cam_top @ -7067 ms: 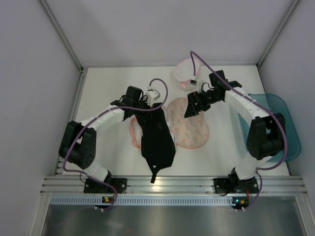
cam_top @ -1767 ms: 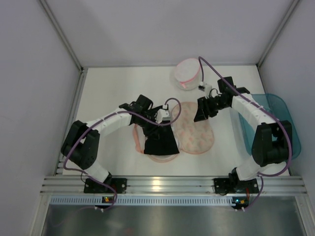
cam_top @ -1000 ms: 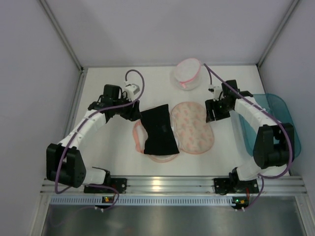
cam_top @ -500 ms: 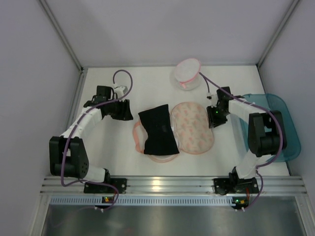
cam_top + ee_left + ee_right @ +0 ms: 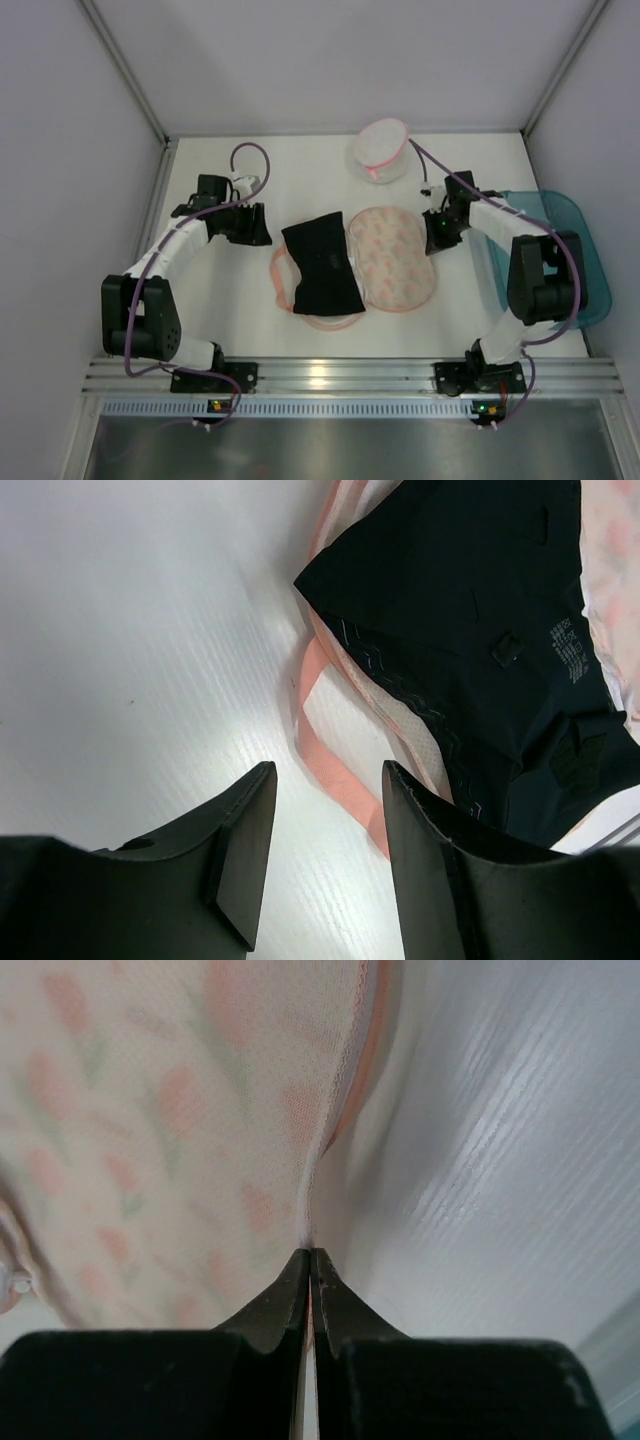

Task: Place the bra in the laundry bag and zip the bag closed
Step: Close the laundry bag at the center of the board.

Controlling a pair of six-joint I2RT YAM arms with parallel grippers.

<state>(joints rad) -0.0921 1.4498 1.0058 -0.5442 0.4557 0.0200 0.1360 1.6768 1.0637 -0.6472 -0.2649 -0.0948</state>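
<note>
My right gripper (image 5: pixel 310 1253) is clamped on the laundry bag (image 5: pixel 395 265) rim. My left gripper (image 5: pixel 327 772), fingers spread and empty, sits just left of the bra (image 5: pixel 322 265).

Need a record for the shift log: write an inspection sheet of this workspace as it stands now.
Surface: white table, no spills seen.
Job's things: laundry bag lies open and flat; bra lies on its left half; zip not closed.
Clutter: white pouch at the far edge; teal tub at the right edge.
Grippers: left gripper open and empty, over bare table left of the bag; right gripper shut on the bag's right edge.
Cables: left cable and right cable, both purple, loop free of their arms; no snag seen.
Surroundings: grey walls on three sides; metal rail at the near edge.
</note>
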